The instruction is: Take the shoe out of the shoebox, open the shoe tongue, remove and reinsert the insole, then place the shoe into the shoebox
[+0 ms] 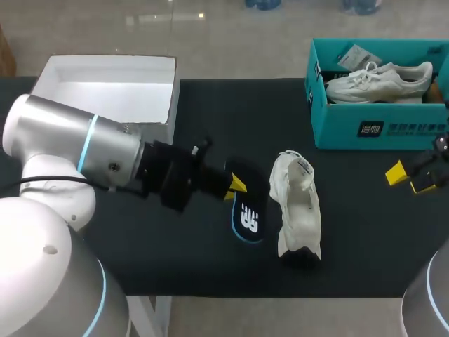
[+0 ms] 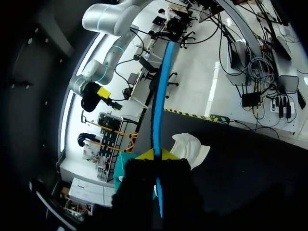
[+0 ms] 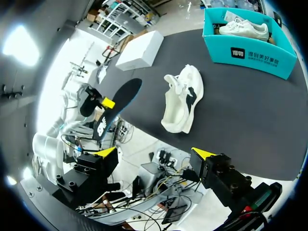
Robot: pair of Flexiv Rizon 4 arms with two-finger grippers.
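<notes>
Black table surface [image 1: 365, 232] carries a white shoe [image 1: 296, 203] near its middle, outside both boxes, with a teal shoebox [image 1: 379, 130] holding a second white shoe [image 1: 379, 81] at the far right and a white box [image 1: 105, 84] at the far left. Left gripper [image 1: 236, 187] is pinched on one side of the dark, blue-edged insole [image 1: 249, 214], which sits just beside the shoe and apart from it. Right gripper [image 1: 407, 179] hangs near the table's right edge in front of the teal shoebox, fingers spread with nothing between them.
</notes>
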